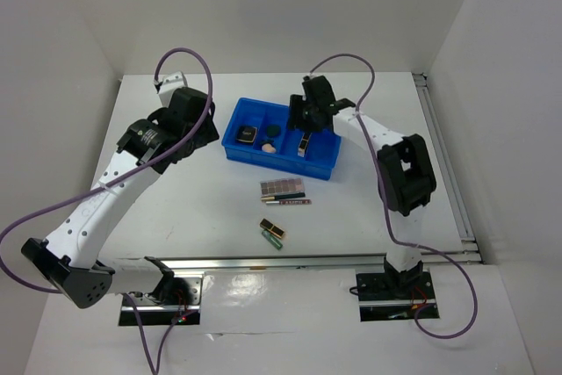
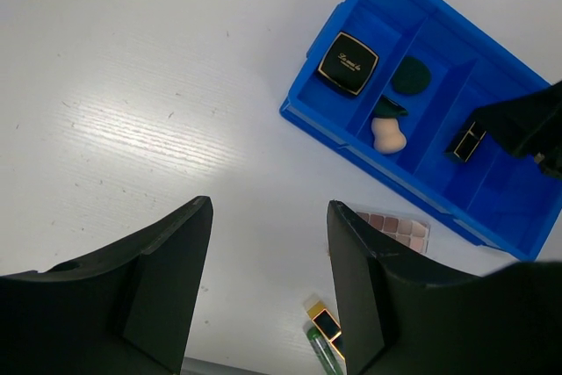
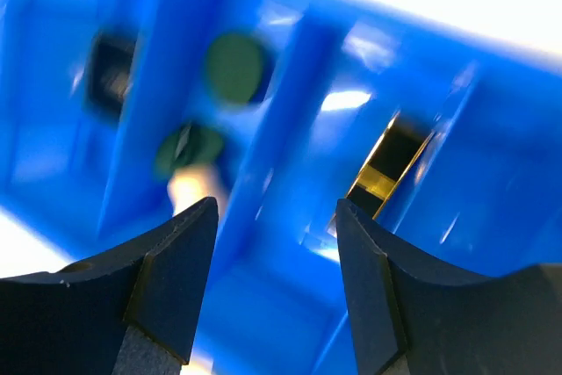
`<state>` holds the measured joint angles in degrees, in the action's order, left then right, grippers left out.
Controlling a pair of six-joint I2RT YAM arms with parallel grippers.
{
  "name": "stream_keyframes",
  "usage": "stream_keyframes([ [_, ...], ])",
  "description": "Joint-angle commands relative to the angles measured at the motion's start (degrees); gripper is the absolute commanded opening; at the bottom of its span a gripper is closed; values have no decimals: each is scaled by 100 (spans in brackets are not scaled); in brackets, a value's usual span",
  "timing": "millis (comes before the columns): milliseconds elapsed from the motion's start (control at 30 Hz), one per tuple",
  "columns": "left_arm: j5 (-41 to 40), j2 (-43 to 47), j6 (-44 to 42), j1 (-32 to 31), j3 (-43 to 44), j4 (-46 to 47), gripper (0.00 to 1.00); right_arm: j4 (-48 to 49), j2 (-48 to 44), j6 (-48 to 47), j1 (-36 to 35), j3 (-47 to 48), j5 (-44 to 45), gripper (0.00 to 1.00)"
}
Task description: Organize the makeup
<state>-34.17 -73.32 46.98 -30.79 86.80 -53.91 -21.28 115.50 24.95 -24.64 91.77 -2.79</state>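
The blue tray (image 1: pixel 327 162) holds a black square compact (image 1: pixel 248 133), a dark green round piece (image 1: pixel 275 130), a peach sponge (image 1: pixel 269 147) and a black-gold case (image 1: pixel 304 144). My right gripper (image 1: pixel 303 120) hovers open and empty just above the tray's right compartment; the case (image 3: pixel 386 169) lies just beyond its right fingertip. On the table lie a pinkish palette (image 1: pixel 281 187), a thin pencil (image 1: pixel 290 196), a slim stick (image 1: pixel 294 203), a black-gold case (image 1: pixel 273 228) and a green tube (image 1: pixel 270 238). My left gripper (image 1: pixel 204 129) is open and empty, left of the tray.
The tray (image 2: pixel 323 120) stands at the back middle of the white table. Grey walls close the back and both sides. A metal rail (image 1: pixel 290 261) runs along the near edge by the arm bases.
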Motion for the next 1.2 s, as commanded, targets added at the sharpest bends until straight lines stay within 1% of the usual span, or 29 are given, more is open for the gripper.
stream_keyframes([
  [0, -2, 90, 127, 29, -23, 3, 68, 255, -1273, -595, -558, -474, 418, 64],
  [33, -2, 90, 127, 29, -23, 3, 68, 308, -1763, -718, -681, -876, 471, 62],
  [67, -2, 90, 127, 29, -23, 3, 68, 308, -2003, -807, -813, -1080, 472, 62],
  [100, -63, 38, 127, 29, -23, 3, 68, 308, -2232, -990, -1110, -1291, 472, 61],
  [133, -63, 37, 127, 29, -23, 3, 68, 239, -2425, -1096, -1278, -1667, 472, 61],
  [167, -63, 37, 127, 29, 29, 3, 68, 169, -2775, -1167, -1471, -1845, 524, 61],
  [200, -115, 37, 127, 29, 29, 3, 68, 98, -2918, -1168, -1839, -2021, 525, 61],
  [267, -116, 37, 127, 29, 82, -49, 68, -130, -3234, -1238, -2183, -2495, 420, 63],
  [300, -116, 37, 127, 29, 82, -49, 68, -192, -3314, -1238, -2472, -2636, 367, 65],
  [400, -116, 37, 74, 29, 82, 12, 68, -245, -3481, -1238, -2817, -3137, -107, 72],
  [433, -116, 37, 74, 29, 82, 12, 68, -245, -3482, -1238, -3053, -3217, -178, 75],
  [467, -116, 37, 74, 29, 82, 12, 68, -324, -3482, -1238, -3186, -3279, -178, 80],
  [533, -63, 37, 127, 29, 82, -41, 68, -411, -3254, -1238, -3510, -3349, -117, 84],
  [600, -11, 98, 127, 29, 30, -41, 68, -465, -3044, -1177, -3661, -3349, 24, 84],
  [733, -10, 151, 127, 29, 29, -41, 68, -403, -2823, -1098, -3732, -3472, 77, 80],
  [833, -10, 151, 180, 29, 29, -102, 68, -456, -2700, -1098, -3793, -3473, 77, 80],
  [867, -10, 151, 180, 29, 29, -102, 68, -456, -2700, -1098, -3854, -3473, 77, 74],
  [933, -10, 151, 180, 29, 29, -102, 68, -508, -2700, -1098, -3933, -3473, 77, 66],
  [967, -10, 151, 180, 29, 29, -102, 68, -509, -2700, -1098, -3986, -3473, 77, 58],
  [1000, -10, 151, 180, 29, -23, -102, 68, -509, -2648, -1037, -3987, -3533, 24, 55],
  [1100, -10, 151, 180, 29, -23, -102, 68, -395, -2647, -1036, -4040, -3586, -29, 50],
  [1167, -10, 151, 180, 29, -23, -102, 68, -395, -2525, -1036, -4100, -3587, -82, 50],
])
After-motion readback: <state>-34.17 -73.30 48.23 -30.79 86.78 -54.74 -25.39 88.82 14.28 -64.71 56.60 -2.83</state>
